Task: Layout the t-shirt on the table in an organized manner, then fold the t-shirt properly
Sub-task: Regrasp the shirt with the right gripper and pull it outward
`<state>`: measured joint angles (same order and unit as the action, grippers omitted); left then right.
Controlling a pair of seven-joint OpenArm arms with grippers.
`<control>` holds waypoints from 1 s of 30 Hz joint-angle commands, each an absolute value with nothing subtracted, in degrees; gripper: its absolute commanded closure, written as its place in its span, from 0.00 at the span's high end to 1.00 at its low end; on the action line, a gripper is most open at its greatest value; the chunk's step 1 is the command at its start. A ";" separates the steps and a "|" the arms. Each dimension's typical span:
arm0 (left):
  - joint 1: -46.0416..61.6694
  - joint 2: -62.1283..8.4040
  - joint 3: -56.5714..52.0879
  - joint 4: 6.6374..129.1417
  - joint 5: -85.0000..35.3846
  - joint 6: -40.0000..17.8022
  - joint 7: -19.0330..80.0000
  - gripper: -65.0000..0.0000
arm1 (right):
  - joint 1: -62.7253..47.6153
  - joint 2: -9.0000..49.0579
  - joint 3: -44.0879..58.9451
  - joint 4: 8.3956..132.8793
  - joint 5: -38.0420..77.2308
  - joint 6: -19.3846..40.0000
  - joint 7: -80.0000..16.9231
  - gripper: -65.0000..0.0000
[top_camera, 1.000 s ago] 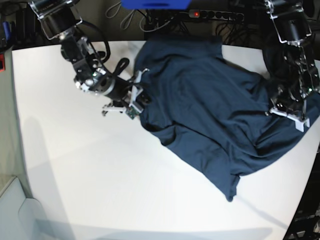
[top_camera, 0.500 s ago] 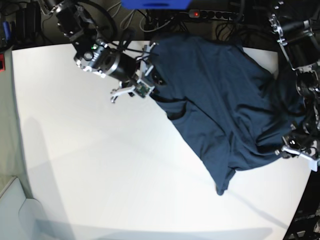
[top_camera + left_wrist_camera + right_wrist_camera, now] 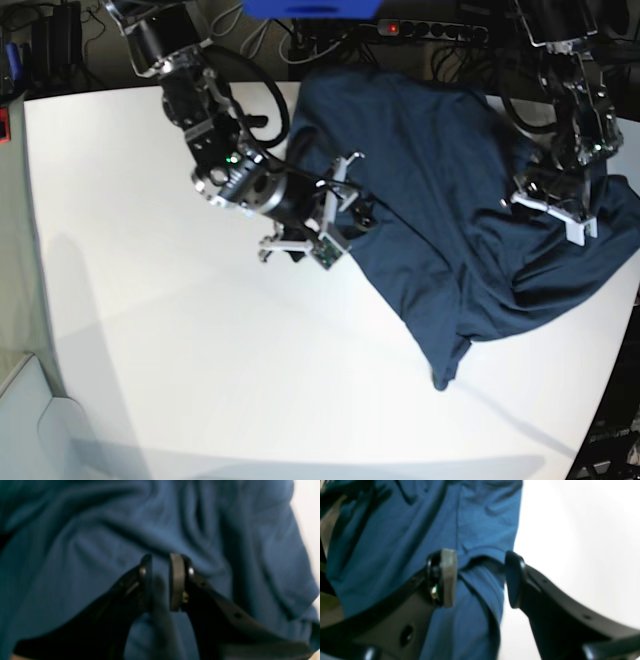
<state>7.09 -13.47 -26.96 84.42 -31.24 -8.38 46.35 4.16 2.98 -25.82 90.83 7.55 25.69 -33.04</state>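
Observation:
The dark navy t-shirt [image 3: 440,180] lies rumpled across the back right of the white table [image 3: 200,350], one corner pointing toward the front. My right gripper [image 3: 340,212] is at the shirt's left edge. In the right wrist view its jaws [image 3: 481,578] stand wide apart, with a hemmed edge of the t-shirt [image 3: 480,592] loose between them. My left gripper [image 3: 552,205] sits on the bunched right side. In the left wrist view this gripper [image 3: 160,580] is shut on a fold of the t-shirt [image 3: 87,550].
A power strip [image 3: 430,30] with a red light and loose cables lie behind the table's back edge, beside a blue object [image 3: 310,8]. The table's curved edge runs close to the shirt at the right. White table surface [image 3: 582,542] lies beside the right gripper.
My right gripper has swung from the back toward the table's middle and its jaws have opened wide. My left gripper has moved back, away from the front edge, still holding cloth.

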 commanded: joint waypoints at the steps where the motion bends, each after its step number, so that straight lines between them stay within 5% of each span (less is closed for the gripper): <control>1: 6.46 -14.37 -27.12 84.70 -31.96 -8.48 44.97 0.19 | 6.20 1.80 -25.71 90.24 8.04 25.63 -31.78 0.49; 20: 6.20 -15.16 -27.12 78.90 -31.96 -8.48 44.97 0.18 | 9.63 -1.01 -25.71 71.43 8.04 25.63 -26.86 0.48; 30: 6.29 -15.16 -27.03 78.90 -31.96 -8.48 44.97 0.18 | 11.38 -2.33 -28.18 66.07 8.04 25.63 -23.78 0.22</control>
